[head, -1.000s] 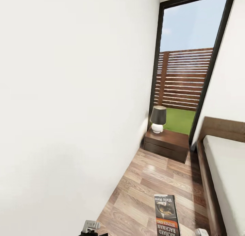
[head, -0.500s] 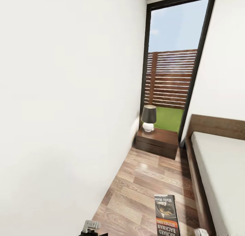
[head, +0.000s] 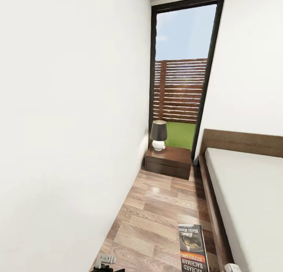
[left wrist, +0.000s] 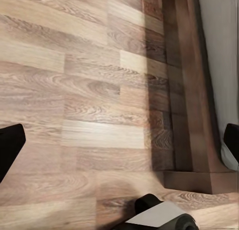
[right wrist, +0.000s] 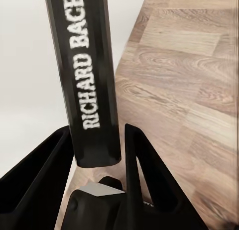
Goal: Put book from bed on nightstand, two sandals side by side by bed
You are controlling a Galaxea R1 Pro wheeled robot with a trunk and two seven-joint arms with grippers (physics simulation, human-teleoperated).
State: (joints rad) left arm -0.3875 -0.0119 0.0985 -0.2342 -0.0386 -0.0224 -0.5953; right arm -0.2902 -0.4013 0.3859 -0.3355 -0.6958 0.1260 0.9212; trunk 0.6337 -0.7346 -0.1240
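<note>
The book (head: 192, 248), a dark paperback with an orange band, is held low in the head view above the wood floor. Its spine (right wrist: 89, 80) reads "Richard Bachman" and stands between the black fingers of my right gripper (right wrist: 97, 155), which is shut on it. Ahead, the reddish-brown nightstand (head: 168, 161) stands against the tall window (head: 181, 75). The bed (head: 247, 193), with a pale mattress and dark frame, runs along the right. My left gripper (left wrist: 119, 145) is open and empty over the floor beside the bed frame (left wrist: 184, 115). The sandals are out of view.
A small lamp (head: 158, 135) with a dark shade sits on the nightstand. A white wall (head: 70, 126) runs close along the left, leaving a narrow strip of floor (head: 165, 209) between it and the bed. Part of my own body (left wrist: 159, 217) shows below the left gripper.
The whole head view has shifted: window and nightstand now sit further left and more of the bed shows, so the camera moved. The book stays held in the same place in the picture.
</note>
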